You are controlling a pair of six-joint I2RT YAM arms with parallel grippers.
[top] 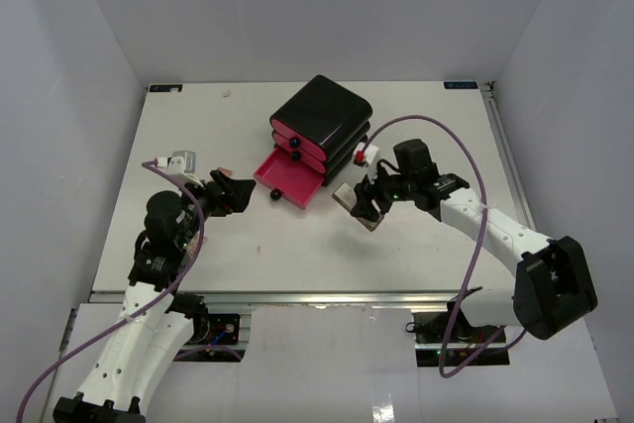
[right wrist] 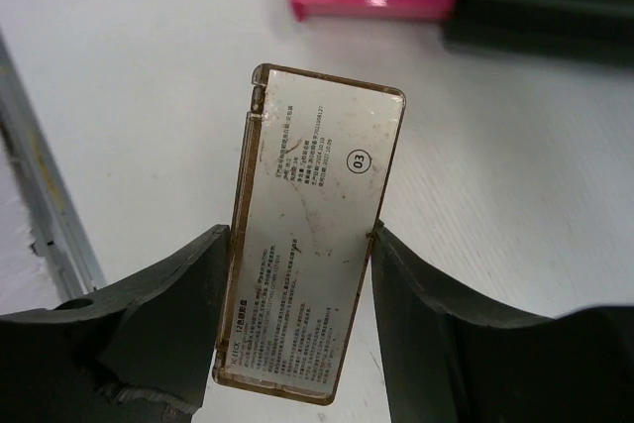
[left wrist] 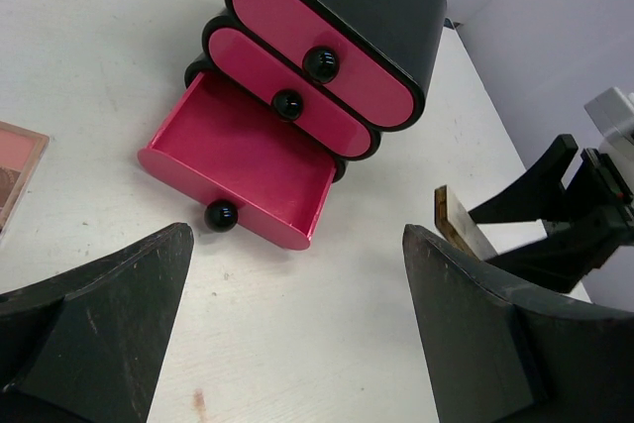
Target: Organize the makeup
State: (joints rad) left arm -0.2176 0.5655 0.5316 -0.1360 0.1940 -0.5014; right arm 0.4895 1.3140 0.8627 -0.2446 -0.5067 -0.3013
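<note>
My right gripper [top: 369,203] is shut on a flat beige-metallic palette [top: 355,207], held by its long edges above the table, in front of the drawer box. In the right wrist view the palette [right wrist: 312,235] shows its printed label side between my fingers [right wrist: 188,284]. It also shows in the left wrist view [left wrist: 458,223]. My left gripper [top: 238,190] is open and empty, left of the open drawer; its jaws stand wide apart over bare table [left wrist: 297,245]. A second pinkish palette [left wrist: 15,170] lies at the left edge of that view. No lipstick tubes or bottles are in view.
A black box [top: 322,116] with three pink drawers stands at the back middle. Its bottom drawer [top: 287,177] is pulled out toward the front left and shows empty inside [left wrist: 243,156]. The two upper drawers are shut. White walls enclose the table.
</note>
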